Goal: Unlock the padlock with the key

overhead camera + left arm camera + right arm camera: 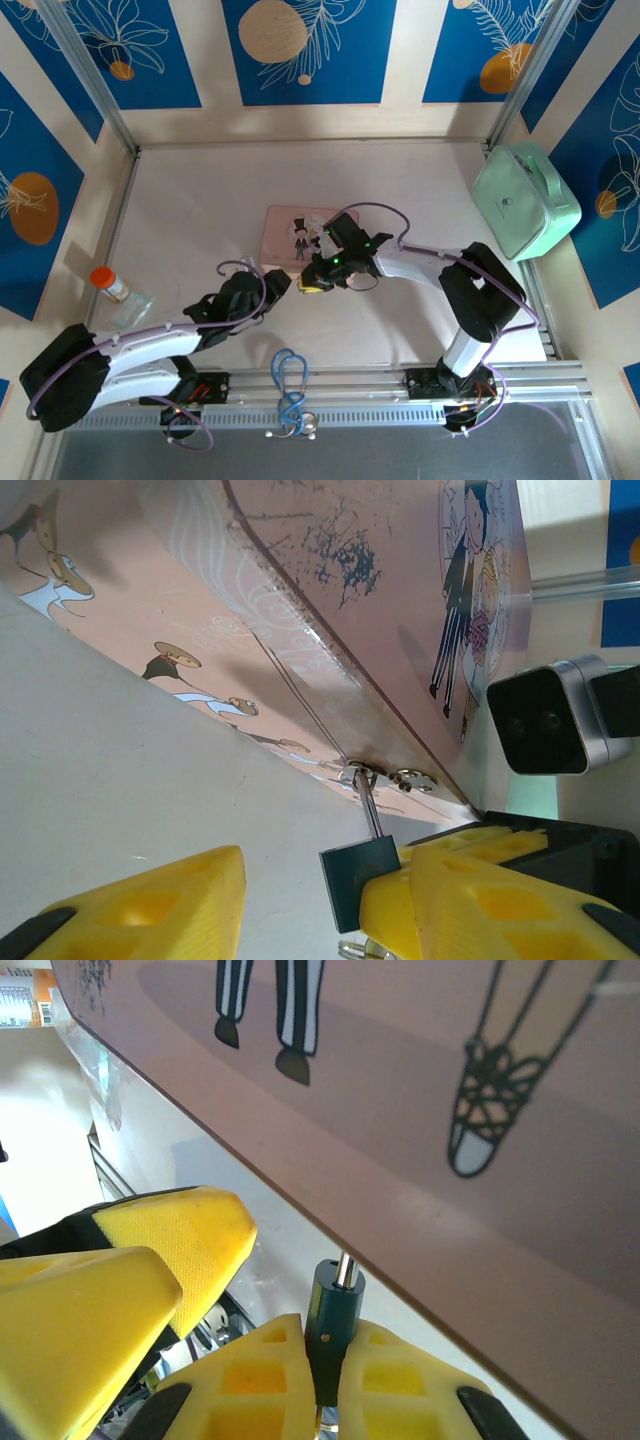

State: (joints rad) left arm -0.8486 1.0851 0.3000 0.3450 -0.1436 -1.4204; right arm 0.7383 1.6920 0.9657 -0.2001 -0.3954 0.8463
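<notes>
Early going: padlock (pixel 355 885) is hanging by its shackle (pixel 372 818) off the hasp (pixel 362 776) of the pink tin (pixel 330 630), looking locked, so key work + opening are all left. Metal bit (pixel 352 947) under it is maybe the key, too cut off to tell. Right claw (pixel 330 1332) is reaching in low over the surface (pixel 120 780), clamping the lock body. Left claw (pixel 283 284) is hovering just beside, jaws apart, nothing in them.
</notes>
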